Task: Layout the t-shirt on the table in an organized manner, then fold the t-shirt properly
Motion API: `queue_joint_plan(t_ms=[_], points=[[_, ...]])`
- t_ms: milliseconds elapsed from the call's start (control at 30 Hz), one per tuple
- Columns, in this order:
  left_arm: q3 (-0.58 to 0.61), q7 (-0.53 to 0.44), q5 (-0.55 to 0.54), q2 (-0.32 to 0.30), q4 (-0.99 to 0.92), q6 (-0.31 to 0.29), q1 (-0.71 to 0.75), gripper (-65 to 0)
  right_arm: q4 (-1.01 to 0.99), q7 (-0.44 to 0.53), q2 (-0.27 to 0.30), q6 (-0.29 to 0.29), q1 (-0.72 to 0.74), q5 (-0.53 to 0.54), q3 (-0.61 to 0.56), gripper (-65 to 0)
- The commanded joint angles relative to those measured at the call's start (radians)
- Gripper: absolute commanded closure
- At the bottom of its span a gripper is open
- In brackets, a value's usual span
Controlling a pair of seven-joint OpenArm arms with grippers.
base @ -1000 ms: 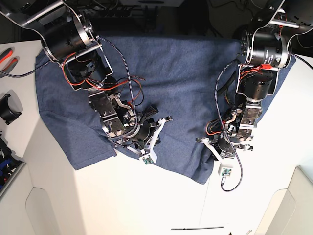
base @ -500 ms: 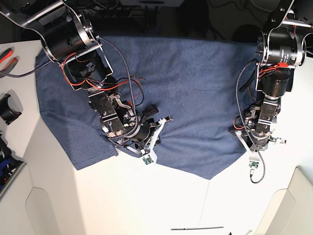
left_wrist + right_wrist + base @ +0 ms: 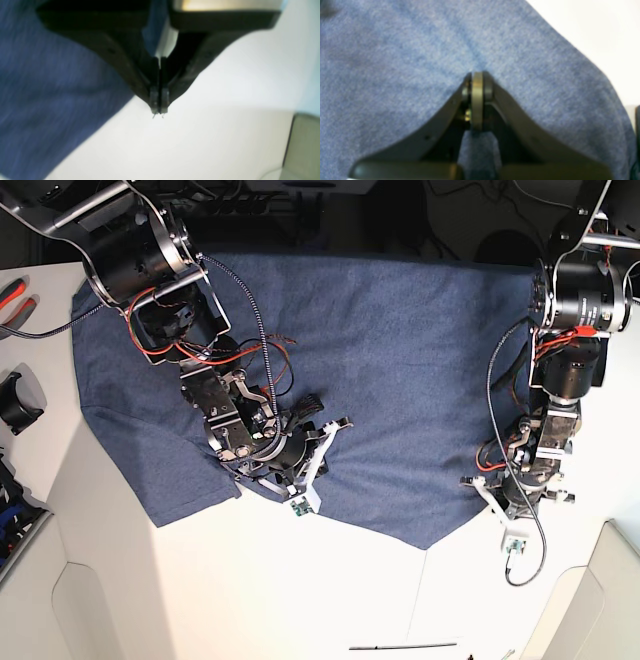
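Two arms are over your shirt [image 3: 380, 360], which lies spread across the upper half of the base frame on the white tabletop [image 3: 240, 590], its lower hem running from lower left toward a point at lower centre-right. Your right gripper [image 3: 477, 82], at centre-left of the base frame, sits down on the blue fabric with its jaws pressed together; in the right wrist view a crease in the cloth runs up from the tips, but you cannot tell whether any fabric is pinched between them. Your left gripper [image 3: 159, 105], at the right edge of the base frame, has its jaws pressed together too, with nothing between the tips; in the left wrist view they hang over bare tabletop just beside the shirt's edge, which fills the left of that frame. The left wrist view is blurred.
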Motion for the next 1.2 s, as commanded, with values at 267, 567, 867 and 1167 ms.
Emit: queue_joint_plan(t_ms=[267,567,867,1167], points=[[-0.001,-0.036,0.001,0.008,0.003,-0.221,-0.060,-9.8,-0.006,-0.076,0.006,-0.010,-0.001,-0.021,-0.001,0.0],[-0.001,-0.101,0.000,0.024,-0.143,-0.218,-0.059,-9.6,-0.006,-0.076,0.006,-0.010,-0.001,-0.018,-0.001,0.0],[-0.001,-0.108,-0.002,0.045,-0.124,-0.222,-0.056,0.0,-0.006,-0.076,0.006,-0.010,-0.001,-0.018,-0.001,0.0],[-0.001,-0.098,-0.091,0.044,0.101,-0.386,0.013,0.0,-0.006,-0.076,0.006,-0.010,-0.001,-0.018,-0.001,0.0]])
